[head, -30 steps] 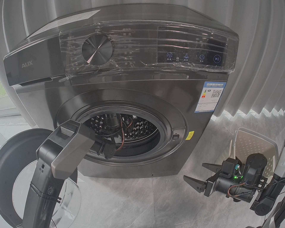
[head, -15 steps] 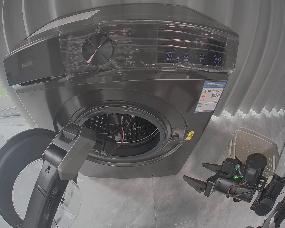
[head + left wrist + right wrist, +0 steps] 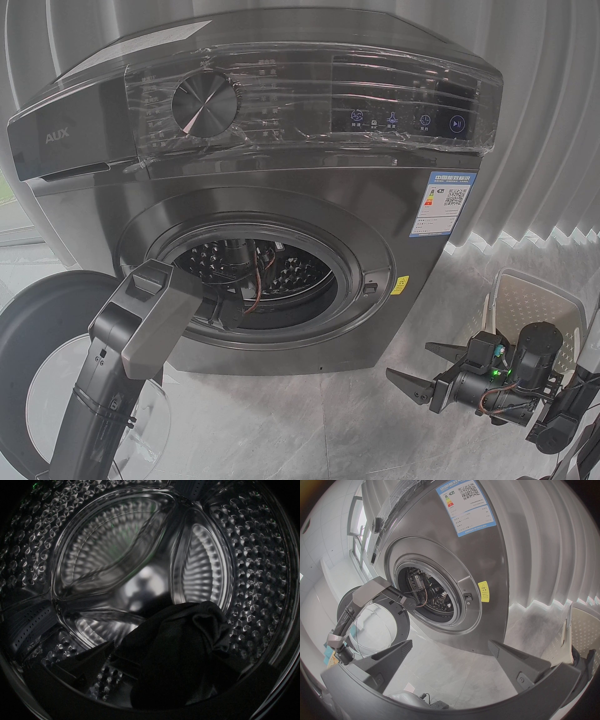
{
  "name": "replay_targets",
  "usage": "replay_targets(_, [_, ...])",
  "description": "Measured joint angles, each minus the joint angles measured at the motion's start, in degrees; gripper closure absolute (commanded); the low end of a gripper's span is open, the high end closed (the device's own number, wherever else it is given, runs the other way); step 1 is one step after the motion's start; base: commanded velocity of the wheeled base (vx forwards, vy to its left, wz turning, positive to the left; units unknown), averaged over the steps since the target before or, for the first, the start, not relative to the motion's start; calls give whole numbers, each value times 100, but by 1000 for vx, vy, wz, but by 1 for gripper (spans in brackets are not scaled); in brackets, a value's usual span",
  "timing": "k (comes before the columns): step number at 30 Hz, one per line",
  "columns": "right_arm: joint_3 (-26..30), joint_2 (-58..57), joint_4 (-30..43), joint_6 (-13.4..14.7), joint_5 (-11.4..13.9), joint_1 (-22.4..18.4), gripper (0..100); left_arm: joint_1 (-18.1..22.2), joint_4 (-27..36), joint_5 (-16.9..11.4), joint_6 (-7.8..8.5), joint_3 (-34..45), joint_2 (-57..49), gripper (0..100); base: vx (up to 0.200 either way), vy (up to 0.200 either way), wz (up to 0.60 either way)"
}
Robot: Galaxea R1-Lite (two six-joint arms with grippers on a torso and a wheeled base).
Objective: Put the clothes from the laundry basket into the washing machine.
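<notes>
The grey washing machine [image 3: 375, 200] stands with its round door [image 3: 31, 337] swung open to the left. My left arm [image 3: 150, 312] reaches through the opening into the drum [image 3: 256, 558]. There my left gripper [image 3: 153, 655] is open, and one dark finger [image 3: 87, 661] shows. A dark garment [image 3: 178, 648] lies heaped on the drum floor between the jaws and hides the other finger. The white laundry basket [image 3: 537, 306] stands on the floor at the right. My right gripper [image 3: 407, 360] hangs open beside it, holding nothing, and its jaws face the machine [image 3: 487, 561] in the right wrist view.
Grey tiled floor [image 3: 281, 425] lies between the machine and me. White pleated curtains [image 3: 550, 125] hang behind the basket [image 3: 581, 630] on the right. The open door [image 3: 375, 627] takes up the floor space at the left, next to my left arm.
My left arm has shifted slightly right and further into the drum opening, and is still moving. The right arm has not moved.
</notes>
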Motion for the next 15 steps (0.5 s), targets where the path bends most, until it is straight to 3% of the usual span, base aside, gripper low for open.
replay_targets(6, [0,-2,2,0,0,0,0,-32,-11,7,9,708,-234,0,0,0,0])
replay_targets(15, [6,-22,5,-5,0,2,0,-151,-383,-4,39,2993,-1039,0,0,0,0])
